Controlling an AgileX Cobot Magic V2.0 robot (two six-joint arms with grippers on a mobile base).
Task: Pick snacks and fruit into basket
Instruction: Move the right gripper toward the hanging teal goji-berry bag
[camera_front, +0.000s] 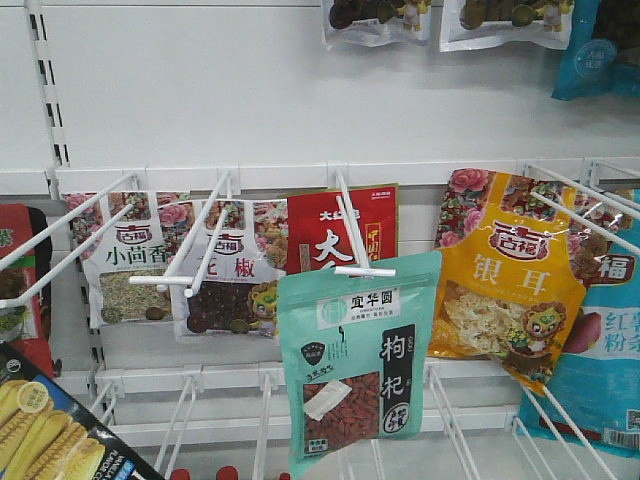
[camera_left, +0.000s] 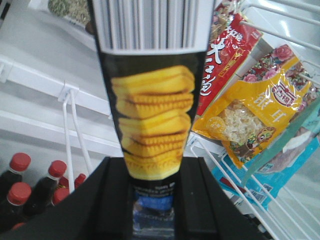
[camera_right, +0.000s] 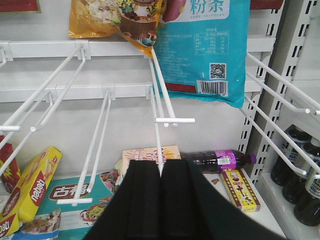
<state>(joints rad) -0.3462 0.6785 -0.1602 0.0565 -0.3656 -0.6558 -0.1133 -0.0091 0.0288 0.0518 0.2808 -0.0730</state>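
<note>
Two grippers, two states: left gripper (camera_left: 154, 210) pinched a black biscuit pack (camera_left: 152, 115), right gripper (camera_right: 160, 195) was pressed together. Green pouch (camera_front: 350, 370) hung on a hook (camera_front: 365, 271), just beside the yellow pouch (camera_front: 510, 280).

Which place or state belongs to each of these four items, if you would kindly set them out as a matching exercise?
Items:
1. mint-green pouch
2. red pouch
3. black biscuit packet
4. purple-labelled bottle

Places or states:
a. lying on its side on the shelf
b. between the fingers of the left gripper
c. hanging at the front end of a hook
d. hanging further back, partly covered by another pouch

Pairs: 1-c, 2-d, 3-b, 4-a
</note>
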